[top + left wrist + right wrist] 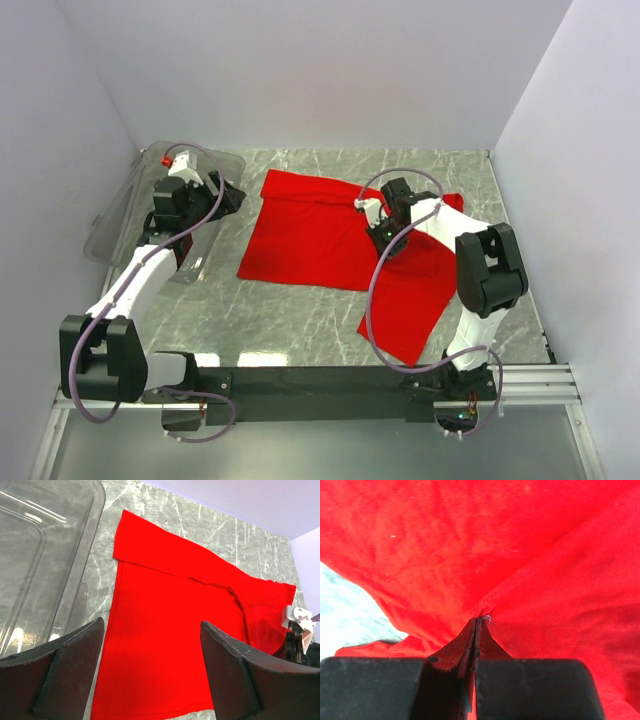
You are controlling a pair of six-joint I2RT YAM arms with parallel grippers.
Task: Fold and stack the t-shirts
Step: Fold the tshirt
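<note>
From above, the t-shirt [310, 235] is a plain bright red piece of fabric lying on the grey marbled table [300, 320]. A flat squarish panel spreads to the left of my right gripper [385, 240], and a narrower flap runs from that gripper back towards my right arm's base. My right gripper sits down on the cloth near its middle. My left gripper [225, 195] hangs just off the shirt's left edge, over the near rim of the clear plastic bin [120, 215], and the bin lies behind and to the left of it

In my left wrist view, my two dark fingers [70, 670] stand wide apart with nothing between them. The red shirt [165, 605] fills the space ahead and below, with a fold line crossing it. The bin [45, 555] is to the left of my fingers, and I see only marble through its clear floor

In my right wrist view, my jaws are pressed together on a pinched ridge of the red fabric [470, 545], a stitched hem meeting right at my fingertips [452, 652], and the cloth fans out ahead of them
</note>
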